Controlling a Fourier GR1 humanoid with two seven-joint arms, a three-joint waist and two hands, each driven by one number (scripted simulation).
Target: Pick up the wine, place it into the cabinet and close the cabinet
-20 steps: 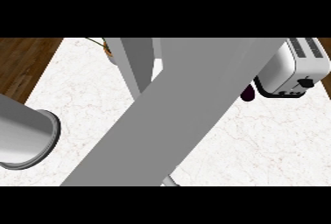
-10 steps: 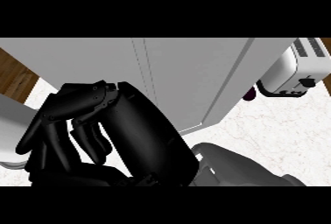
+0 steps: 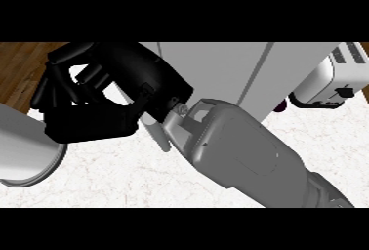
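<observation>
A dark sliver of the wine [image 3: 282, 105] peeks out at right of centre, beside the cabinet [image 3: 216, 68], too hidden to tell its axis or heading. The right robot hand [image 3: 101, 105] fills the upper left, its forearm [image 3: 245, 156] running up from the lower right; fingers curled, with nothing visible in them. A toaster [image 3: 328, 83] sits upper right on the counter [image 3: 144, 180]. A grey cylinder [image 3: 22, 151] stands at left.
</observation>
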